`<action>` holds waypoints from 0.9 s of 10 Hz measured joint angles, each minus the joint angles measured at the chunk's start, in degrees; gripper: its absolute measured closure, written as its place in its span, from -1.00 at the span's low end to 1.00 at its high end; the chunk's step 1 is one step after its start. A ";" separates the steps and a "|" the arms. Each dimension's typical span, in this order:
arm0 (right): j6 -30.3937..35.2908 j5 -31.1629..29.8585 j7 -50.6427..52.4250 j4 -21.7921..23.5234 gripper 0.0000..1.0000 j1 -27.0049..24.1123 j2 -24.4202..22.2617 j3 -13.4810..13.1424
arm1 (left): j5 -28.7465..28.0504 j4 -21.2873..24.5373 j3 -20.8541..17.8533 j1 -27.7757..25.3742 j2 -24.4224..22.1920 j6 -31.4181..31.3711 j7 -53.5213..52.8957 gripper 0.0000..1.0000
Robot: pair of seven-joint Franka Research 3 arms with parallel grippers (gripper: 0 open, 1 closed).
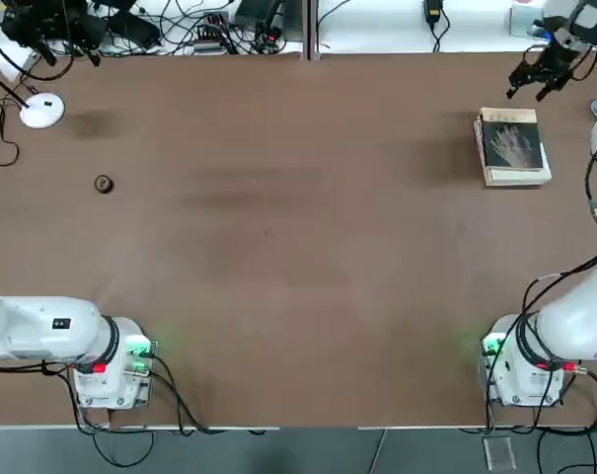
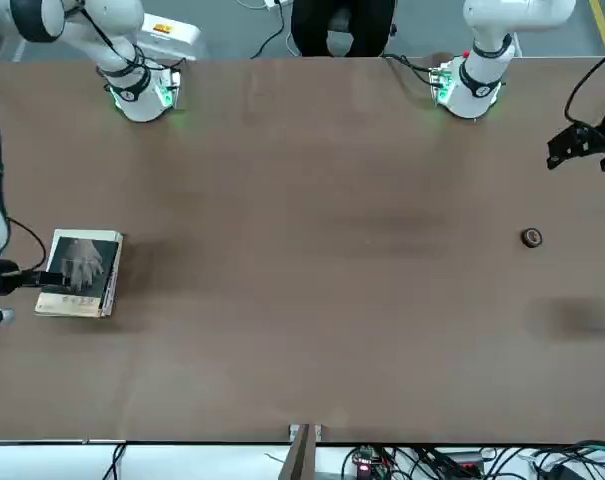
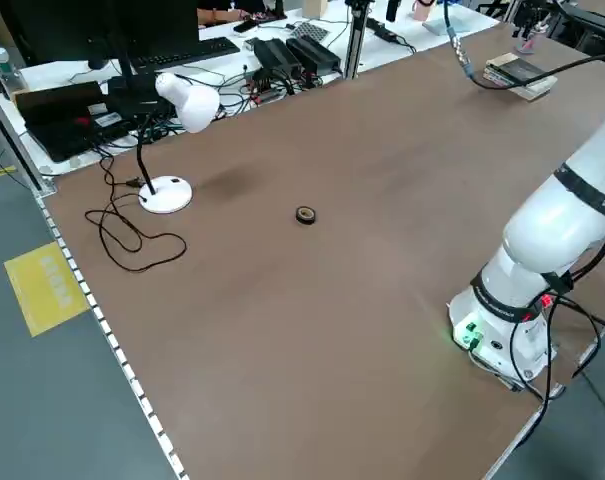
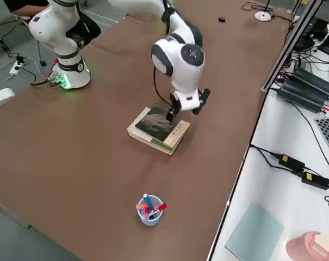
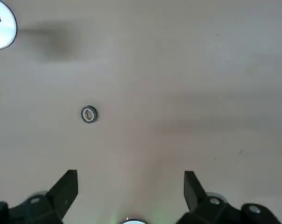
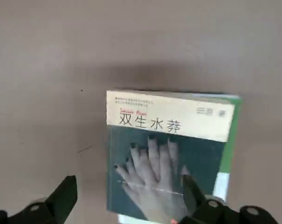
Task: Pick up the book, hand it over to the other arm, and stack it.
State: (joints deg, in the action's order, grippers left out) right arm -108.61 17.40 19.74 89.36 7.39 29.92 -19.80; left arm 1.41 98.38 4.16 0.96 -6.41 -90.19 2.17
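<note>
Though the handover itself can't be confirmed, the thin dark-covered paperback with pale hand picture [image 1: 513, 145] lies at the table's two o'clock, squared roughly on the thicker green-and-white book [image 6: 230, 144]; stacking looks done. Right black two-finger gripper [image 6: 131, 179], jaws wide, empty, at the stack's one o'clock; left black gripper [image 5: 131, 172], also wide, empty, toward table's ten. Likely left: right arm's retreat.

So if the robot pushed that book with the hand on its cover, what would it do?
The book looks thin, so probably light. It lies loose on the green-and-white book, so a push might slide it off.
</note>
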 joint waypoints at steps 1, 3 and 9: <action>-0.32 -1.63 -0.37 0.57 -1.00 0.27 -1.25 0.48 | 0.00 -0.25 0.00 0.00 0.04 0.00 0.01 -1.00; -0.43 -5.68 -4.04 1.07 -1.00 0.30 -3.59 2.64 | 0.00 -0.50 0.04 0.00 0.13 0.00 0.01 -1.00; -0.39 -13.30 -16.31 3.55 -1.00 -0.15 -10.10 10.56 | 0.00 -1.87 0.20 0.02 1.01 0.00 0.01 -1.00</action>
State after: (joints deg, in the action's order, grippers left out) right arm -109.00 4.11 3.43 92.91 7.24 19.82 -9.25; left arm 1.41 96.51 4.37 0.98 -5.41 -90.18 2.17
